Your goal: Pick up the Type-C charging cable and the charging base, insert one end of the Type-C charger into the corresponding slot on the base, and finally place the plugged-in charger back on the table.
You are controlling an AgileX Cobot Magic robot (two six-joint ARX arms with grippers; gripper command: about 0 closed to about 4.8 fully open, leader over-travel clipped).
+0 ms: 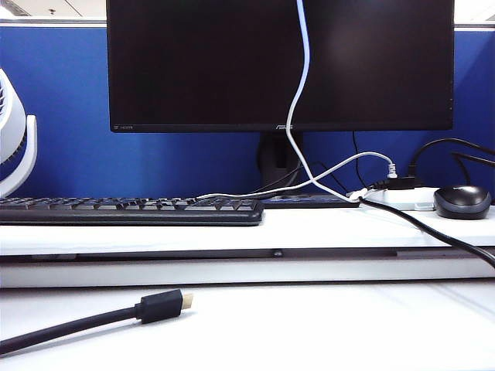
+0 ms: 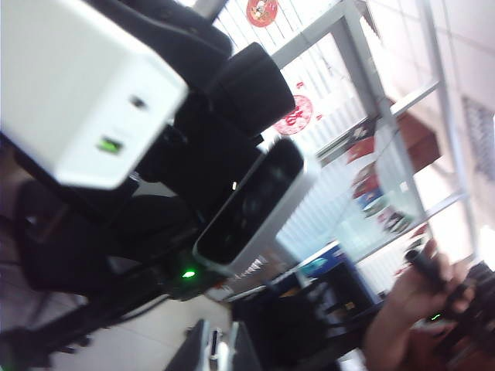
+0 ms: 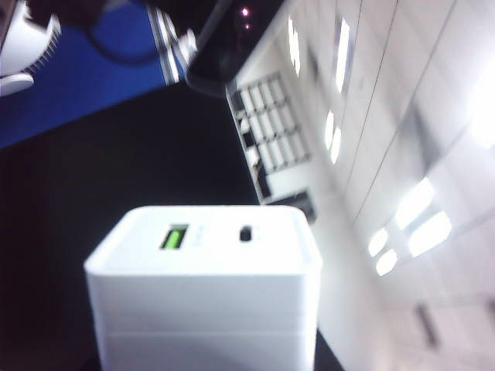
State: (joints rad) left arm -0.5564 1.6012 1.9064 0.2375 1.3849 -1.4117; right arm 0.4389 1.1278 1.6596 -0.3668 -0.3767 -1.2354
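Note:
The charging base (image 3: 205, 278) is a white block that fills the near part of the right wrist view, its green slot and small oval slot visible to the camera. My right gripper is shut on it, with its jaws hidden under the block. In the left wrist view the same base (image 2: 85, 93) sits in the black right gripper (image 2: 193, 108). My left gripper (image 2: 218, 340) is shut on the white end of the Type-C charging cable (image 2: 221, 355). The exterior view shows neither gripper. There the thin white cable (image 1: 303, 69) hangs from above in front of the monitor, down to the ledge.
A monitor (image 1: 232, 62), keyboard (image 1: 131, 210), mouse (image 1: 462, 201) and power strip (image 1: 402, 202) stand on the raised ledge (image 1: 309, 232). A black cable with a gold-tipped plug (image 1: 162, 305) lies on the table (image 1: 348, 325). A fan (image 1: 15, 147) is at far left.

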